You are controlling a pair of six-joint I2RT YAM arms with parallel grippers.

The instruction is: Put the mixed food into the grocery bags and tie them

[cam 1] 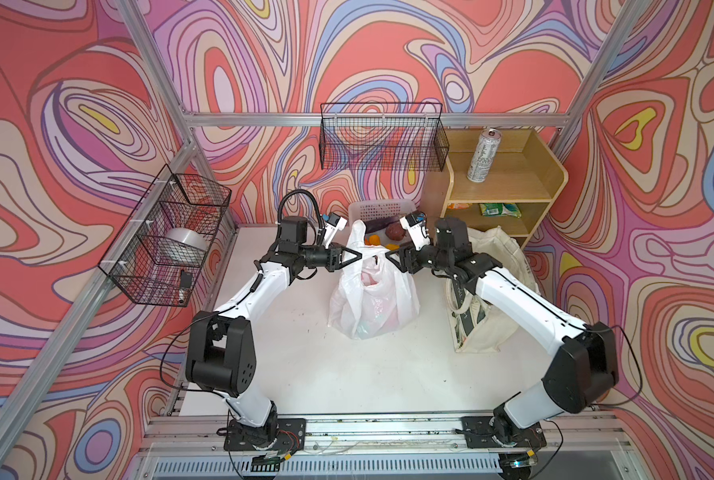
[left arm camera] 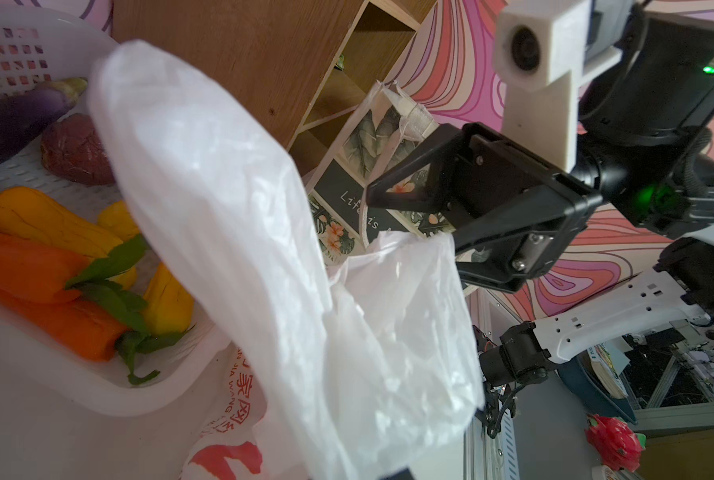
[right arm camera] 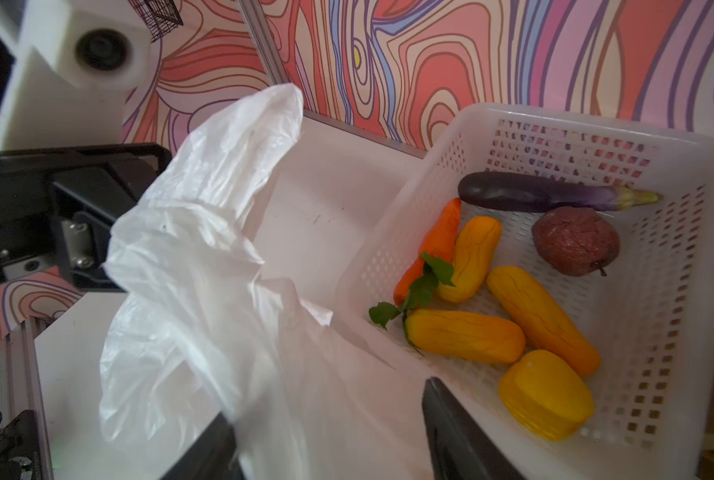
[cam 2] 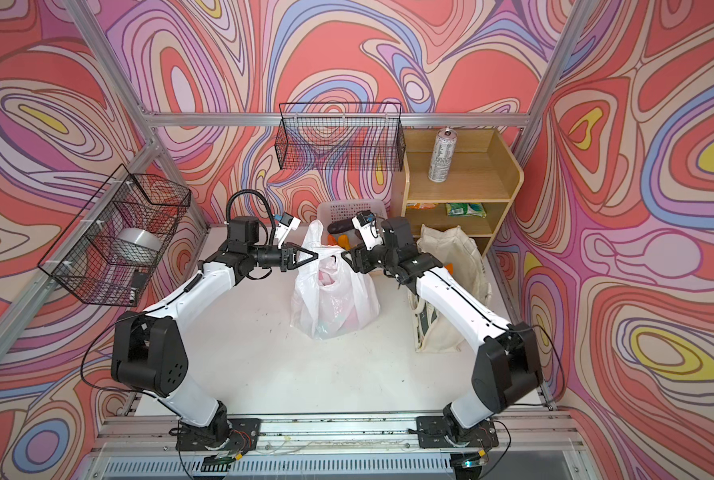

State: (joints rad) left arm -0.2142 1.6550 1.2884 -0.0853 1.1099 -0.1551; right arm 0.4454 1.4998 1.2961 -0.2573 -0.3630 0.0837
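The thin white plastic grocery bag (cam 1: 372,291) (cam 2: 334,299) stands mid-table with pinkish contents showing through. My left gripper (cam 1: 357,254) (cam 2: 313,254) is shut on its left handle (left arm camera: 205,187), which stands up as a loop. Facing it, my right gripper (cam 1: 390,255) (right arm camera: 330,432) is open, with loose film of the bag's other side lying between its fingers (right arm camera: 442,415). The cream canvas tote (cam 1: 492,324) slumps under the right arm. An eggplant (right arm camera: 534,193), a carrot (right arm camera: 434,245) and yellow pieces (right arm camera: 463,336) lie in the white lattice basket (right arm camera: 513,120).
A wooden shelf unit (cam 1: 509,183) at the back right holds a tall silver can (cam 1: 482,156) on top and snack packets (cam 1: 499,210) below. Black wire baskets hang on the back wall (cam 1: 382,137) and the left wall (cam 1: 168,232).
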